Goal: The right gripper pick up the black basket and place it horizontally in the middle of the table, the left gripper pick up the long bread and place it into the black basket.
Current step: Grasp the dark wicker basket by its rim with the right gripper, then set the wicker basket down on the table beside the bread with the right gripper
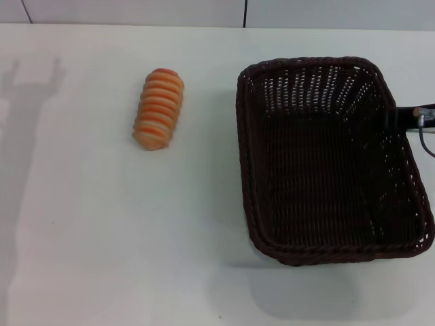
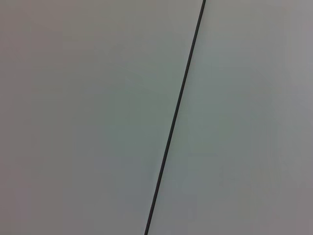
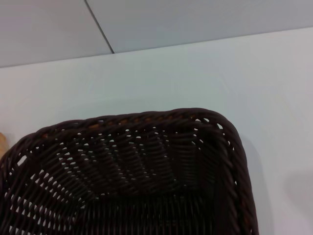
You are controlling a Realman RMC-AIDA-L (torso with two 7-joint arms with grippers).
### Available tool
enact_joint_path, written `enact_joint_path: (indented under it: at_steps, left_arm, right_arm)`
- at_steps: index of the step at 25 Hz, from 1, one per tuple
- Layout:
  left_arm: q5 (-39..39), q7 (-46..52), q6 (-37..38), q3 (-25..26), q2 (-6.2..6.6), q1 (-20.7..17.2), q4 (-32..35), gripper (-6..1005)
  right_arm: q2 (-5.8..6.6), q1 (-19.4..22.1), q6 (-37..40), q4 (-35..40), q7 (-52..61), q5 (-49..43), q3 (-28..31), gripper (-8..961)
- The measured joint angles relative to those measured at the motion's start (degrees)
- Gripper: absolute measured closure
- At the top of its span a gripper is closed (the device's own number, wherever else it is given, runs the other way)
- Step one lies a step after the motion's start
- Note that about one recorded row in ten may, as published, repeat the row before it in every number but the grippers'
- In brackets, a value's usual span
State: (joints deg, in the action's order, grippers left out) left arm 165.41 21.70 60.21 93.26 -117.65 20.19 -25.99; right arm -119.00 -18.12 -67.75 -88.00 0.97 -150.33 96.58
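The black basket [image 1: 331, 159] sits empty on the right of the table [image 1: 102, 238], lengthwise and off-centre (first step apparently under way). The right gripper [image 1: 408, 117] reaches its far right rim; I cannot tell its grip. Next: clamp, lift, turn crosswise. The long bread [image 1: 158, 109] waits far left; the left gripper is unseen.

The black basket [image 1: 326, 163] is sitting on the right half of the table [image 1: 102, 238] — a large rectangular wicker piece, dark brown-black, with a thick braided rim and sloping openwork sides (nothing is lying inside it). The long bread [image 1: 158, 109] is lying well apart to its left — a small tan loaf with orange crosswise ridges, pointing away from the robot.
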Motion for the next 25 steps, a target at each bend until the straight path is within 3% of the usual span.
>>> enact_joint_path:
  at_steps: [2, 9, 15, 25]
  left_arm:
    - [0.0, 0.0, 0.0, 0.0, -0.05, 0.1, 0.0, 194]
    - [0.0, 0.0, 0.0, 0.5, -0.12, 0.1, -0.4, 196]
    - [0.0, 0.0, -0.3, 0.7, -0.13, 0.2, -1.2, 198]
    - [-0.2, -1.8, -4.6, 1.5, -0.25, 1.6, -2.2, 200]
  right_arm:
    - [0.02, 0.0, 0.1, 0.0, -0.9, 0.0, 0.2, 795]
    - [0.17, -1.0, 0.9, -0.7, -6.4, 0.0, 2.4, 795]
    - [0.20, -4.4, 0.8, -1.0, -14.5, 0.5, 4.6, 795]
    - [0.69, -8.9, -4.7, -4.8, -29.5, 5.1, 10.6, 794]
